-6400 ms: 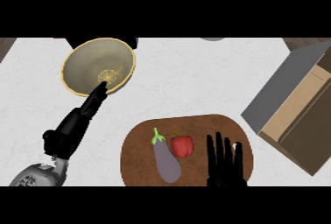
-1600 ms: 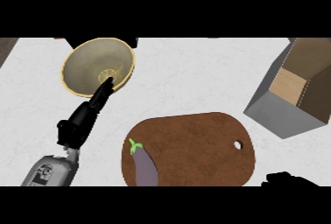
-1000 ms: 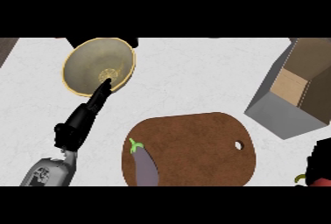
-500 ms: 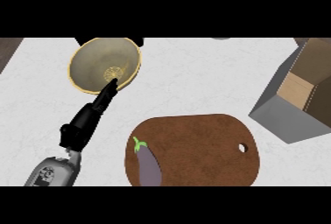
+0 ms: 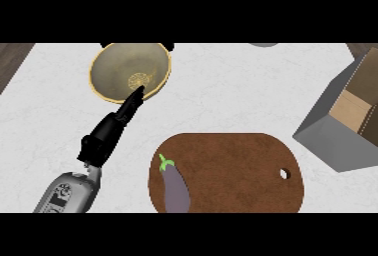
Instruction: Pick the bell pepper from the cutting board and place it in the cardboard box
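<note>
Left hand [image 5: 103, 137], fingers straight, tips inside the bowl [image 5: 118, 67] rim; eggplant [image 5: 175, 185] on cutting board [image 5: 236, 165]

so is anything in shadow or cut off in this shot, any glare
Head view: light is flat and even, with no glare on the counter; the cardboard box shows a grey near wall, seemingly in shade, and runs off the right edge; the cutting board and the eggplant are cut off at the lower edge.
</note>
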Available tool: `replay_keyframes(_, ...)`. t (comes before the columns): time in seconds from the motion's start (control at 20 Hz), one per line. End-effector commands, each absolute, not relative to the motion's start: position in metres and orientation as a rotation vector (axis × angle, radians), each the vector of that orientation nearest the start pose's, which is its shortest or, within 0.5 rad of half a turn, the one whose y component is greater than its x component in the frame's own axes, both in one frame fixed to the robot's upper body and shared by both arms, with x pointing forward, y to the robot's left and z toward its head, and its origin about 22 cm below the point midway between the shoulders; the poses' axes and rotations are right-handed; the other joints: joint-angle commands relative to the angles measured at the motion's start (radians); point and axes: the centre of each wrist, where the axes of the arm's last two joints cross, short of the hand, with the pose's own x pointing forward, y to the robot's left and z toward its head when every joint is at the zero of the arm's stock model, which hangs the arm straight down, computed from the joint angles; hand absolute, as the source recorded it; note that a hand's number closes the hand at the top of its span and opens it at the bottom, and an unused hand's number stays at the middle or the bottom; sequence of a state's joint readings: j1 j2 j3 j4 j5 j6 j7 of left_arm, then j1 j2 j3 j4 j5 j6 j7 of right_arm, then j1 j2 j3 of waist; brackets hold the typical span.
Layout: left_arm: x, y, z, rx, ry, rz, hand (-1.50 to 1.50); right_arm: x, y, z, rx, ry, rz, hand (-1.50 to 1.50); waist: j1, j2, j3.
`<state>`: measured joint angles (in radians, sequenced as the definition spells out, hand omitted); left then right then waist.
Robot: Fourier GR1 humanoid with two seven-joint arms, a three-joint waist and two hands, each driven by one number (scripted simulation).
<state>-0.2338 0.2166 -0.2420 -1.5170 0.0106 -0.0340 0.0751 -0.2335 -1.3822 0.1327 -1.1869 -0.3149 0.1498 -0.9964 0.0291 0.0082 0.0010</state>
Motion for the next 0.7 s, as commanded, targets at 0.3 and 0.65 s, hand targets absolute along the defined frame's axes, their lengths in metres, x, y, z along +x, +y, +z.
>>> replay_keyframes(0.3, 0.269, 0.196, 0.037, -0.066, -1.603, -0.461, 0.0, 0.317, -0.457, 0.175, -0.469, -2.009, 1.342, 1.5, 0.008, -0.001, -0.001)
replay_keyframes(0.65, 0.282, 0.185, 0.04, -0.069, -1.593, -0.475, 0.0, 0.333, -0.45, 0.131, -0.286, -1.749, 1.283, -1.5, 0.0, 0.0, -0.001)
